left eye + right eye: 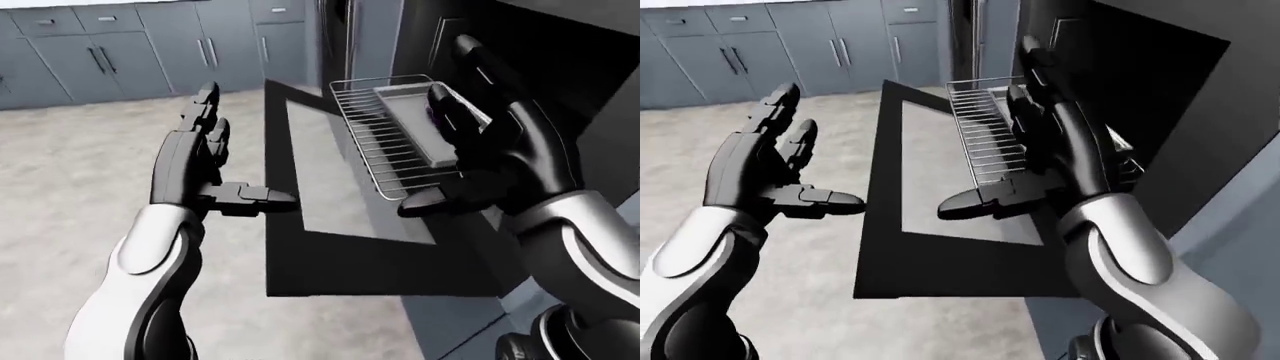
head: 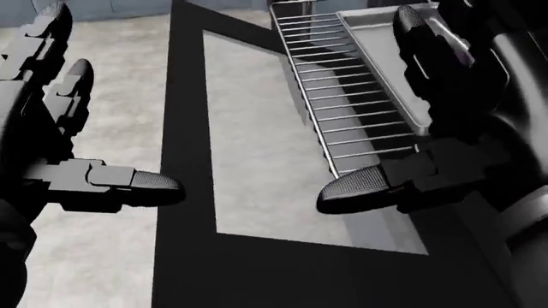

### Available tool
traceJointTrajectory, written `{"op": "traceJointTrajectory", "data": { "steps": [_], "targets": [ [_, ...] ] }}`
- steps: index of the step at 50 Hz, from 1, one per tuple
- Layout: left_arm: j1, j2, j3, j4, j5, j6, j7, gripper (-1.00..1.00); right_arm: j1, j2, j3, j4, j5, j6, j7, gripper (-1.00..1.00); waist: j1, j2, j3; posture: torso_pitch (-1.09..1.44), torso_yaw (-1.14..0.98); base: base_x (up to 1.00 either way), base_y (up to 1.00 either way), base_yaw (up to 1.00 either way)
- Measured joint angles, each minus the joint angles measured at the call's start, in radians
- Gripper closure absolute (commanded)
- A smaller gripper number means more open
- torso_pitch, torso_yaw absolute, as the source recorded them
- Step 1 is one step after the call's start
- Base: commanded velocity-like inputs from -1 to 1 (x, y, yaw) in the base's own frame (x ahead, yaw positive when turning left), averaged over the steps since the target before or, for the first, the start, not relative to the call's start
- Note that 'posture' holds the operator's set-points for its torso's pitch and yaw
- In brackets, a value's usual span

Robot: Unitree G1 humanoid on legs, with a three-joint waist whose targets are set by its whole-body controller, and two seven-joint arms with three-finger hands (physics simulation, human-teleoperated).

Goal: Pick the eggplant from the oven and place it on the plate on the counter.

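Hands, left (image 1: 200, 161) and right (image 1: 480, 150), fingers spread; holding nothing

The eggplant (image 1: 432, 114) shows only as a thin purple sliver, mostly hidden behind the right hand's fingers. It lies on a shallow grey tray (image 1: 410, 120), near the tray's middle. The tray sits on the wire rack (image 1: 375, 142), along its right side, and the rack stands out over the oven's open door (image 1: 330, 255). The plate is not in view.
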Motion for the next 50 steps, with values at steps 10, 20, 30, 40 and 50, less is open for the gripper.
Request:
{"op": "traceJointTrajectory", "data": {
  "steps": [10,20,30,40,50],
  "targets": [
    [0.011,0.005,0.028,-0.039,0.004,-0.014,-0.002,-1.0,-0.008,-0.054,0.025,0.046,0.069,-0.072,-0.063,-1.0,0.002,-0.122,0.02,0.0,0.0,0.0,0.0,0.72],
    [0.021,0.008,0.032,-0.041,-0.004,-0.03,-0.006,-1.0,-0.001,-0.045,0.046,0.072,0.073,-0.078,-0.119,-1.0,0.0,0.015,0.008,0.0,0.0,0.0,-0.16,0.0],
    [0.01,0.01,0.027,-0.027,0.01,-0.033,-0.001,-1.0,-0.026,-0.044,0.056,0.087,0.047,-0.088,-0.135,-1.0,0.013,-0.036,-0.003,0.0,0.0,0.0,-0.45,0.0],
    [0.005,-0.001,-0.003,0.008,0.005,-0.039,-0.019,-1.0,-0.088,0.005,0.106,0.262,-0.157,-0.112,-0.115,-1.0,0.001,-0.072,0.029,0.0,0.0,0.0,-0.07,0.0],
    [-0.01,-0.003,-0.002,0.011,0.017,-0.047,-0.013,-1.0,-0.192,0.092,0.154,0.418,-0.39,-0.154,-0.045,-1.0,-0.016,-0.008,0.016,0.0,0.0,0.0,-0.03,0.0]
  ]
}}
